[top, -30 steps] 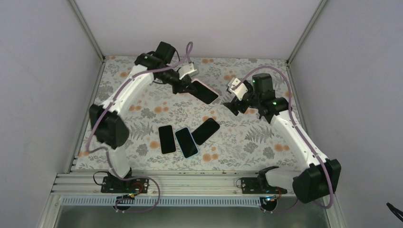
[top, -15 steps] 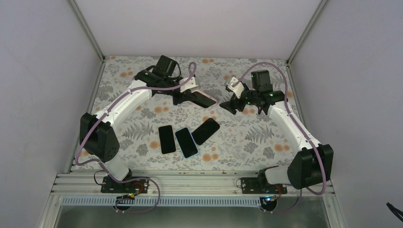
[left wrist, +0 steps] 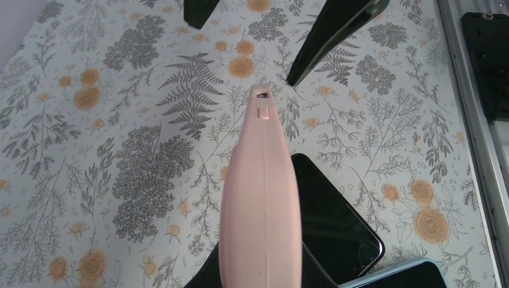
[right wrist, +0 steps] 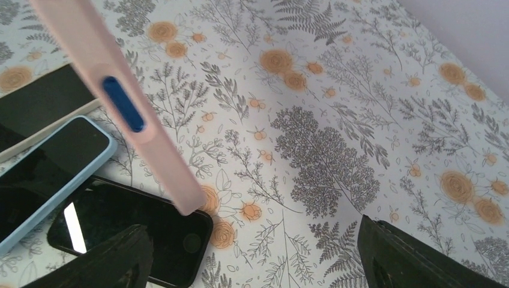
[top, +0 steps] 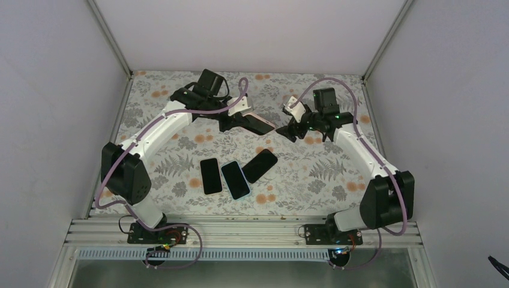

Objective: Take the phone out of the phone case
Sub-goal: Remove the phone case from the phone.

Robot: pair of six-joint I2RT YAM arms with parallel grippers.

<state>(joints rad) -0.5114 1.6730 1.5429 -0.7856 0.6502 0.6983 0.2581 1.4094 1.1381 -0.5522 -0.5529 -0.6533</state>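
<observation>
three phones [top: 235, 179] lie clustered; pink case [left wrist: 259, 198] hangs edge-on near them.

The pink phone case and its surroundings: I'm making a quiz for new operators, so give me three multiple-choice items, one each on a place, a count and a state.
1. Where is the pink phone case?
A. lying flat
B. raised in the left gripper
C. leaning on the back wall

2. How many phones lie on the table?
A. two
B. three
C. four

3. The right gripper is:
A. open and empty
B. shut on the case
C. shut on a black phone

Answers: 1 B, the left wrist view shows it clamped above the table. 2 B, two black and one light blue lie side by side. 3 A, its jaws stand wide apart with nothing between them.
</observation>
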